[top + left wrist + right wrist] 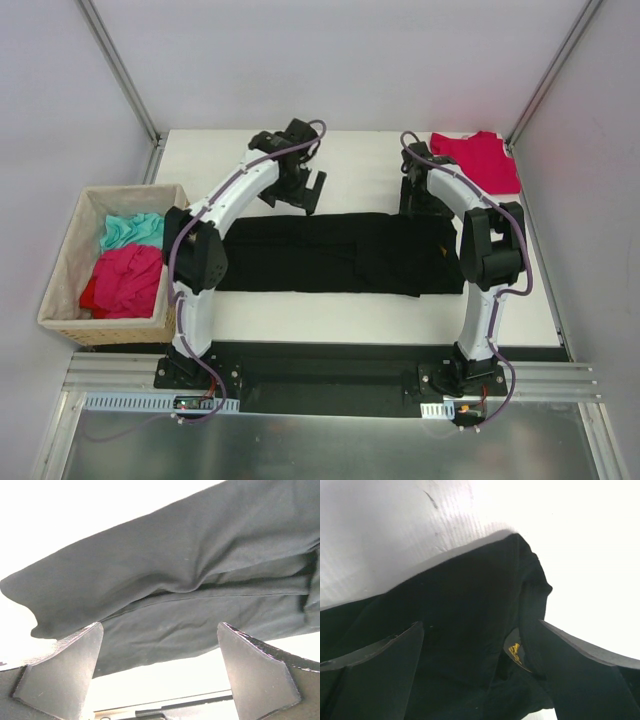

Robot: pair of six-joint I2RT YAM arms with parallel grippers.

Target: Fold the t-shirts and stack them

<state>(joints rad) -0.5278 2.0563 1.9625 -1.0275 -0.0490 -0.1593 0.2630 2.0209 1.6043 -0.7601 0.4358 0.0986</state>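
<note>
The black shirt point(330, 255) lies as a long folded band across the table point(350, 160), flattened so both ends can be taken at once. That is probably why each arm stands over one end of its far edge. The red shirt point(482, 160) sits folded in the corner beyond and outboard of the right gripper point(481, 624), likely parked there as the base of the stack, out of the working area.

The left gripper point(159, 626) is spread wide and holds nothing. Black cloth fills the gap between its tips and runs on ahead of them, a layered fold line crossing just past the tips.

The right gripper is spread equally wide. Its fingers point(380, 665) straddle the shirt's end, with a rounded corner just ahead of the tips and a small yellow label point(515, 652) close inside the right-hand finger. I cannot tell whether the pads touch cloth, but nothing is pinched. Both look to be lining up for the next fold.
</note>
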